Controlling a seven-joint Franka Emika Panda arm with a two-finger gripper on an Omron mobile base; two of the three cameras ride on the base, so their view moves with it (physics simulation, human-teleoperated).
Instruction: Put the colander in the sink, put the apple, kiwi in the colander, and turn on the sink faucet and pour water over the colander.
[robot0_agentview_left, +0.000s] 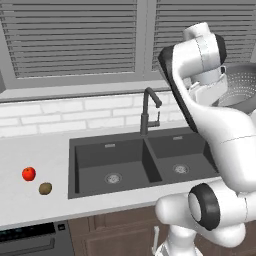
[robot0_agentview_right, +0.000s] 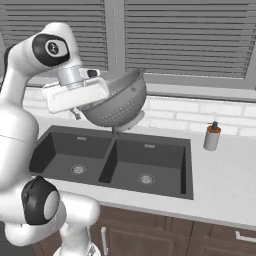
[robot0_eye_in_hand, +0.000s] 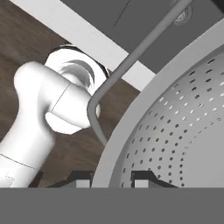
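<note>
My gripper (robot0_eye_in_hand: 113, 180) is shut on the rim of the colander (robot0_agentview_right: 118, 102), a silver mesh bowl that hangs tilted in the air above the dark double-basin sink (robot0_agentview_right: 150, 152). From the left base the colander (robot0_agentview_left: 239, 84) shows behind my arm, over the right basin. In the hand view the rim runs between my fingertips, with the perforated colander (robot0_eye_in_hand: 183, 131) wall to the right and its thin wire handle (robot0_eye_in_hand: 131, 57) arching past. The faucet (robot0_agentview_left: 148, 107) stands behind the sink's (robot0_agentview_left: 73, 150) divider. The red apple (robot0_agentview_left: 29, 173) and brown kiwi (robot0_agentview_left: 45, 188) lie on the counter left of the sink.
A small grey soap bottle (robot0_agentview_right: 212, 136) stands on the counter right of the sink. A white tiled backsplash and a shuttered window run behind. Brown cabinet fronts lie below the counter edge, and a dark appliance panel (robot0_agentview_left: 30, 239) sits at the lower left.
</note>
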